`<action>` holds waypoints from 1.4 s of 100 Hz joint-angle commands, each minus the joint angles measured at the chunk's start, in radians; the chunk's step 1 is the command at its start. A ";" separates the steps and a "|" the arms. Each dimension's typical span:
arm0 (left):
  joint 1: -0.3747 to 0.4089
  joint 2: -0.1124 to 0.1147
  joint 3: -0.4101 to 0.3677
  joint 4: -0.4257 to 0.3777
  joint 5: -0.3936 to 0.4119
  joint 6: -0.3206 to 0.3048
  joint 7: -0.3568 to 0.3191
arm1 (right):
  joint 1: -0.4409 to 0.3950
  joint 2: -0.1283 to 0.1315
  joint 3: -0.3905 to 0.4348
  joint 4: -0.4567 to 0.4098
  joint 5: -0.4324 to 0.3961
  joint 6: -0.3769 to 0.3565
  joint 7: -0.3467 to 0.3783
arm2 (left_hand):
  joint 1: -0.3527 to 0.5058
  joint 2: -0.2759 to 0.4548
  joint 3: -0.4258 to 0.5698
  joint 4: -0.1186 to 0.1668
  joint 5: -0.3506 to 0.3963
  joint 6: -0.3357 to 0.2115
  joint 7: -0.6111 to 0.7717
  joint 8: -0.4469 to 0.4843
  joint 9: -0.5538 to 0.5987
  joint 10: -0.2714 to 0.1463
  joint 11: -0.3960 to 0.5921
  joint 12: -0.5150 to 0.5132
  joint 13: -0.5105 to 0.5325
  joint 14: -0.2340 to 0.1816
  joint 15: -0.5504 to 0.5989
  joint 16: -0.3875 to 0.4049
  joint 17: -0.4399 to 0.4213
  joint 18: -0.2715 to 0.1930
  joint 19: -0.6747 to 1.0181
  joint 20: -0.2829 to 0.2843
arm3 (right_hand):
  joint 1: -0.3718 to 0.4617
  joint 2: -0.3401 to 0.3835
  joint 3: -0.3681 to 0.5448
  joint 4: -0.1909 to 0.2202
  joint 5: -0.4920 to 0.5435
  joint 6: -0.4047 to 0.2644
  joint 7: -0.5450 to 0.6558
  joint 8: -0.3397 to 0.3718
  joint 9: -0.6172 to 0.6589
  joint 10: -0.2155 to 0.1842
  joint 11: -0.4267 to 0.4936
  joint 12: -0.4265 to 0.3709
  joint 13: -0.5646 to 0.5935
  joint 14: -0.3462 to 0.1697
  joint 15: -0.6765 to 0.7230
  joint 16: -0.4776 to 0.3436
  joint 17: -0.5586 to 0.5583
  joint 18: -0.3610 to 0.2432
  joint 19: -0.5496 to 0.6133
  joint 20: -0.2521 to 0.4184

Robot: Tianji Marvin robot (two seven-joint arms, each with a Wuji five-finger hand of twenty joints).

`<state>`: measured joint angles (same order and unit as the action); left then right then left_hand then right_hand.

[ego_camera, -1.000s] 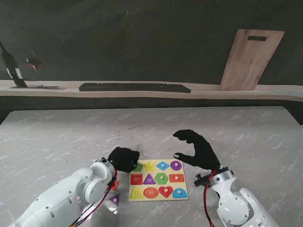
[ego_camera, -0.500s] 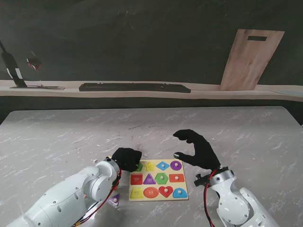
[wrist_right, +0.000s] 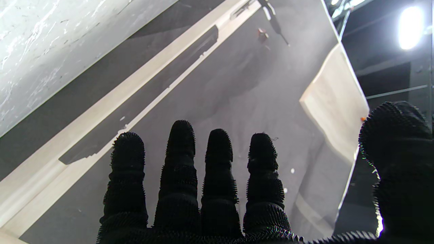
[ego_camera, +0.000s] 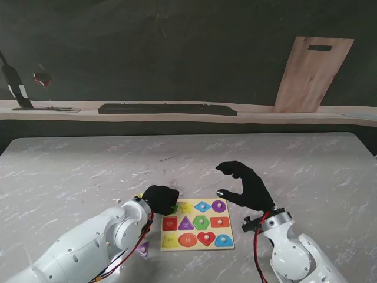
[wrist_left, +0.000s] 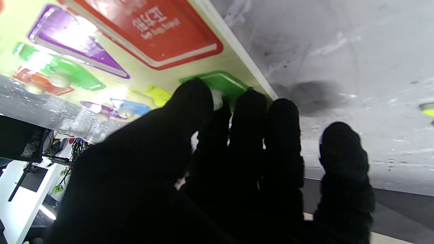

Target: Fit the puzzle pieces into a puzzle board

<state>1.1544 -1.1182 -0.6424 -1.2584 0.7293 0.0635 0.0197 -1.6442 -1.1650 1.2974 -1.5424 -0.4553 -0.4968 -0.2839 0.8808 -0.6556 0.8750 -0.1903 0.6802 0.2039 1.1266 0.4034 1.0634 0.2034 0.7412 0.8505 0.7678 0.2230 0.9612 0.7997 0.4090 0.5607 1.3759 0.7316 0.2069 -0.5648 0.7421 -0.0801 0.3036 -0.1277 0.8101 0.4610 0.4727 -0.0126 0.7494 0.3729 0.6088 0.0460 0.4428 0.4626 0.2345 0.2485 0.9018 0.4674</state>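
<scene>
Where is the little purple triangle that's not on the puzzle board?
In the stand's view the loose purple triangle lies on the table left of the puzzle board, near its closest corner, partly tucked behind the left arm.

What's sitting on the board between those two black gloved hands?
In the stand's view, the yellow star, blue diamond and purple circle lie in the puzzle board's far row, between the left hand and right hand.
</scene>
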 commanded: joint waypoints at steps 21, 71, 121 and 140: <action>0.009 0.024 0.008 -0.029 0.046 0.020 -0.085 | -0.009 -0.005 -0.001 -0.006 -0.001 -0.006 0.000 | 0.002 0.037 -0.115 -0.011 -0.112 -0.066 -0.107 0.010 -0.171 -0.006 -0.001 0.105 -0.122 -0.007 -0.020 0.051 -0.107 -0.171 -0.034 0.008 | -0.034 0.013 -0.015 0.001 0.025 -0.032 -0.012 0.011 0.032 -0.015 -0.016 0.002 0.026 -0.010 0.007 0.017 -0.008 0.007 0.017 0.020; 0.046 0.040 -0.028 -0.065 0.100 0.035 -0.099 | -0.012 -0.005 0.001 -0.008 0.002 -0.010 0.001 | -0.089 0.120 -0.115 0.052 -0.253 -0.026 -0.375 0.066 -0.342 -0.006 0.009 0.126 -0.204 0.013 -0.095 0.047 -0.158 -0.189 -0.063 0.019 | -0.033 0.016 -0.017 0.000 0.043 -0.031 -0.009 0.013 0.056 -0.016 -0.014 0.003 0.036 -0.010 0.008 0.017 -0.006 0.009 0.016 0.020; 0.103 0.051 -0.101 -0.108 0.155 0.015 -0.086 | -0.012 -0.005 0.001 -0.007 0.002 -0.011 0.001 | -0.151 0.136 -0.122 0.091 -0.290 -0.005 -0.512 0.003 -0.444 -0.002 -0.016 -0.021 -0.226 0.014 -0.113 0.047 -0.177 -0.198 -0.074 0.022 | -0.030 0.015 -0.018 0.000 0.060 -0.032 0.000 0.019 0.079 -0.018 -0.011 0.005 0.045 -0.009 0.009 0.019 -0.002 0.010 0.017 0.020; 0.128 0.048 -0.133 -0.120 0.167 0.025 -0.055 | -0.011 -0.006 0.001 -0.007 0.001 -0.010 -0.002 | -0.138 0.133 -0.111 0.093 -0.286 -0.006 -0.523 -0.005 -0.458 0.005 -0.041 -0.045 -0.221 0.011 -0.112 0.049 -0.174 -0.197 -0.075 0.020 | -0.029 0.015 -0.018 0.000 0.060 -0.032 0.000 0.020 0.079 -0.018 -0.011 0.005 0.047 -0.008 0.011 0.020 -0.002 0.011 0.017 0.020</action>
<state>1.2715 -1.0736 -0.7675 -1.3715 0.8965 0.0810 -0.0474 -1.6491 -1.1653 1.3008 -1.5433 -0.4520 -0.5039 -0.2821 0.7515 -0.5226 0.7624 -0.1341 0.4272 0.1732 0.6221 0.4170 0.6313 0.2015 0.7134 0.8153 0.5567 0.2232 0.8535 0.8386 0.2417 0.5607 1.3043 0.7316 0.2069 -0.5647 0.7421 -0.0802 0.3541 -0.1337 0.8101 0.4668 0.5348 -0.0126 0.7495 0.3729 0.6368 0.0461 0.4434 0.4627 0.2342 0.2488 0.9023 0.4677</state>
